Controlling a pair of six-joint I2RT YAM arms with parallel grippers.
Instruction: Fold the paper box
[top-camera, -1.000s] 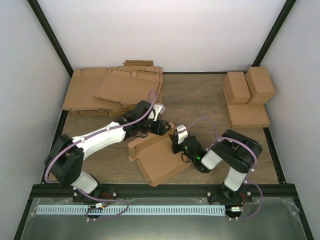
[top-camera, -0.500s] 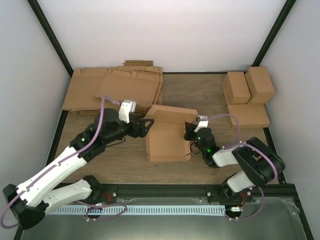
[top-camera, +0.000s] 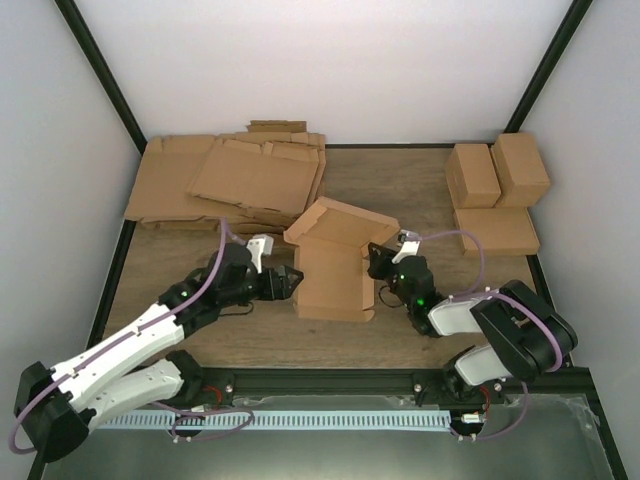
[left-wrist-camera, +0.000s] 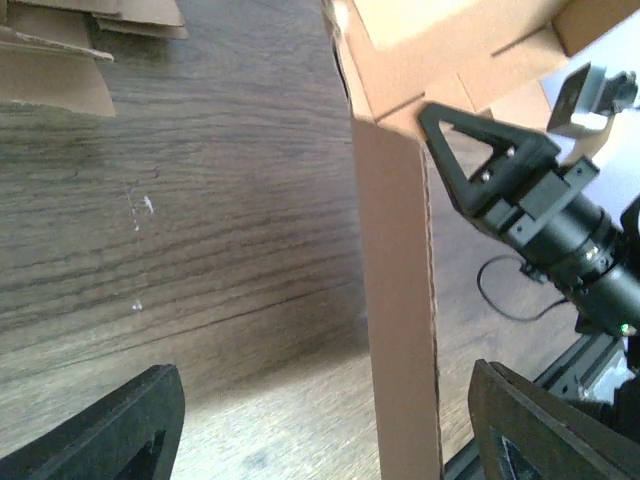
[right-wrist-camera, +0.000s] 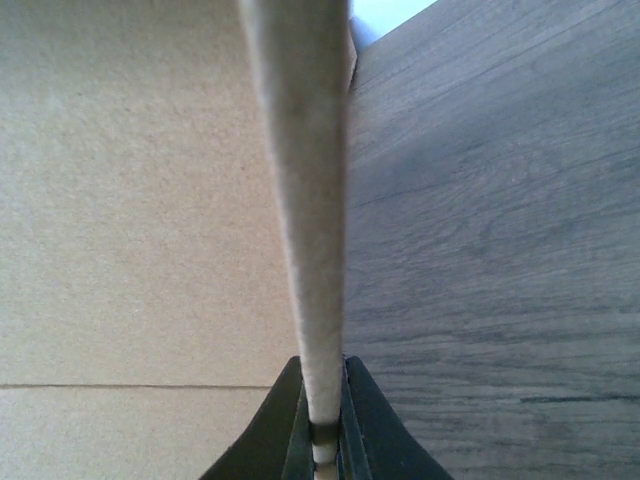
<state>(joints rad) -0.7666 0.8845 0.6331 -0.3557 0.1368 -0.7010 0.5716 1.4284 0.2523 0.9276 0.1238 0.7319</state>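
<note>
From above, the paper box (top-camera: 328, 282) is half-folded near the middle of the wooden table (top-camera: 420, 190). Its base is held up off the table, and a big flap leans up and over its far end. The left gripper (top-camera: 288, 282) is by the box's left side and the right gripper (top-camera: 378, 262) is at its right side. Only this view shows the rest of the room. A pile of flat cardboard sheets (top-camera: 225, 180) lies beyond the box to its far left. Three closed cardboard boxes (top-camera: 497, 190) sit well apart from it at the far right.

The left wrist camera shows what the overhead one can't: how the left pincer stands. Its two black fingers (left-wrist-camera: 120, 435) are spread wide and grip nothing. One upright wall of the box (left-wrist-camera: 400, 330) rises between them, closer to one finger than the other, and I see no contact with either. Past that wall, a triangular black finger (left-wrist-camera: 480, 160) of the right gripper presses against the box's upper edge.

The right wrist camera is about half filled with cardboard. A thin panel of the box (right-wrist-camera: 300, 200) runs edge-on straight up the frame, and the right pincer's fingers (right-wrist-camera: 365, 430) are closed tight on its lower end, with only the panel's thickness between them. Bare tabletop shows on one side of the panel and the box's flat brown face on the other.
</note>
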